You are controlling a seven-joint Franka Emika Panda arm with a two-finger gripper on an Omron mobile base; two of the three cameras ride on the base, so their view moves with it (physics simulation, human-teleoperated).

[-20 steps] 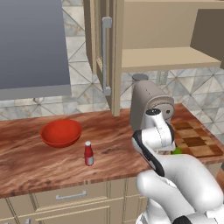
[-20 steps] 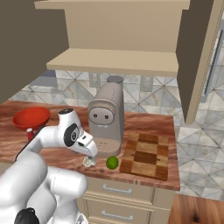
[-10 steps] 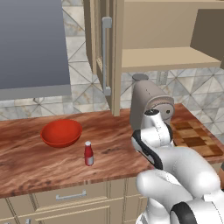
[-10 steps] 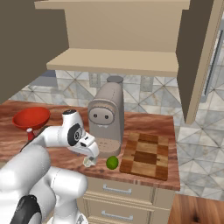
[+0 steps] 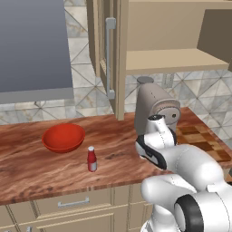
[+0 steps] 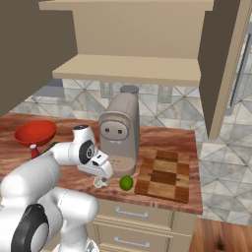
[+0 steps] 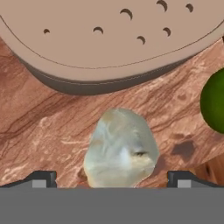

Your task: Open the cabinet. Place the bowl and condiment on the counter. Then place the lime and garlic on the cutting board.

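The pale lumpy garlic (image 7: 120,148) lies on the counter (image 7: 39,122), between my gripper's (image 7: 113,179) open fingertips (image 7: 41,178). In the right base view my gripper (image 6: 100,178) hangs low over the garlic (image 6: 100,183), with the green lime (image 6: 126,183) just to its right and the checkered cutting board (image 6: 165,173) beyond. The lime (image 7: 214,101) also sits at the hand view's right edge. The red bowl (image 5: 63,137) and the condiment (image 5: 92,159) stand on the counter (image 5: 27,167) to the left. The cabinet (image 5: 110,59) is open above, its shelf bare.
A tan coffee machine (image 6: 120,130) stands right behind the garlic; its round base (image 7: 109,39) looms close ahead of the fingers. Drawers (image 5: 72,204) run under the counter's front edge. The open cabinet door (image 6: 221,64) hangs above the cutting board's right side.
The hand has sunk a little and edged right over the garlic. The bowl, bottle and lime have stayed put.
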